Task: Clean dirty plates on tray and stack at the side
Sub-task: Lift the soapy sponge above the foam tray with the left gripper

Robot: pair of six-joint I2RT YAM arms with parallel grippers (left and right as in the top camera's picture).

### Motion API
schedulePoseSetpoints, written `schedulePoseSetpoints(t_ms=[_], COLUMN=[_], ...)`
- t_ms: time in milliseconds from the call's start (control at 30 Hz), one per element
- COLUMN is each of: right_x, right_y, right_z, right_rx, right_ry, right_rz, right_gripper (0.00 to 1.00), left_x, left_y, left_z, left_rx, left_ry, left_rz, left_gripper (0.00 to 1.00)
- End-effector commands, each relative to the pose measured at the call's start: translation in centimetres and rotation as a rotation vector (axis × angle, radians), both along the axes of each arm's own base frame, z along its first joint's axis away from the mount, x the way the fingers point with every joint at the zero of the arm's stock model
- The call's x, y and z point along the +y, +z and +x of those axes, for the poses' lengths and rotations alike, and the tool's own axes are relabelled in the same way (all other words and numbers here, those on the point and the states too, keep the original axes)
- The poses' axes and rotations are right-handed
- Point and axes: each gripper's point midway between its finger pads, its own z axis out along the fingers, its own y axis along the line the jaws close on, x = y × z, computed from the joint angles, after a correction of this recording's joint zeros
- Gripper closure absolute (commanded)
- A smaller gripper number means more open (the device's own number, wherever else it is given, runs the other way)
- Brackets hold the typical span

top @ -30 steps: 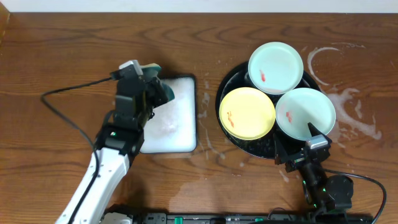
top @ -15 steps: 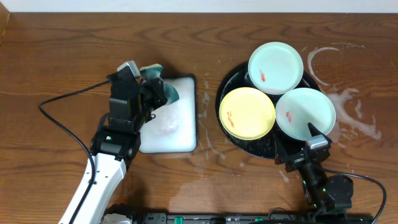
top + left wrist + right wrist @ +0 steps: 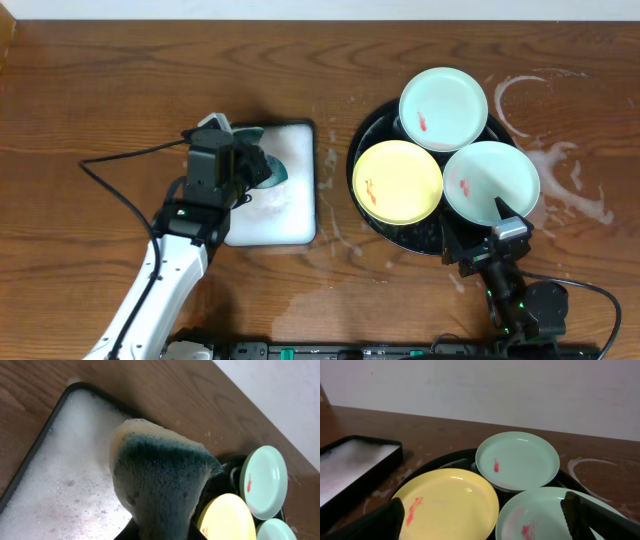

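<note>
Three plates lie on the round black tray [image 3: 362,140]: a mint one [image 3: 443,108] at the back, a yellow one [image 3: 398,181] on the left and a second mint one [image 3: 491,181] on the right. Each carries a red smear. My left gripper [image 3: 255,165] is shut on a green and yellow sponge [image 3: 268,166] above the white foam tray [image 3: 290,215]. In the left wrist view the sponge [image 3: 160,480] fills the middle, pinched at its lower end. My right gripper [image 3: 480,228] stands open at the black tray's near edge, facing the yellow plate [image 3: 447,502] and the nearer mint plate [image 3: 545,515].
Soapy white streaks [image 3: 560,160] mark the wood to the right of the black tray. The left arm's cable [image 3: 110,165] loops over the table on the left. The foam tray [image 3: 355,460] lies well left of the plates.
My left gripper has brought the sponge from the foam tray's back left corner forward and a little right, over the foam. The right arm and the plates have not moved.
</note>
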Motion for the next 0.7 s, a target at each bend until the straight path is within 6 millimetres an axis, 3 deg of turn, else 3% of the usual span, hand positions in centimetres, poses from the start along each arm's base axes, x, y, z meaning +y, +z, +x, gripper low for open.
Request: schedulePoseSetpoints(t_ms=[0,233,333,500,667], right_x=[0.1,0.1,0.1,0.1,0.1], right_y=[-0.2,-0.2,-0.2,-0.2,-0.2], right_z=[0.0,0.0,0.0,0.0,0.0], right_rx=[0.000,0.000,0.000,0.000,0.000], right_ry=[0.006,0.006,0.006,0.006,0.006], right_rz=[-0.012,-0.012,-0.012,-0.012,-0.012], right_gripper=[0.01,0.01,0.01,0.01,0.01], left_x=[-0.1,-0.1,0.1,2.0,2.1], left_y=[1.0,3.2,4.1,2.3,-0.3], left_z=[0.5,0.6,0.4,0.1,-0.3], left_rx=[-0.022,-0.100,-0.150,-0.087,0.008], left_ry=[-0.002,-0.012,-0.057,-0.002,-0.008], left_rz=[-0.011,-0.014,0.062,0.162,0.184], left_gripper=[0.93,0.93,0.93,0.92,0.93])
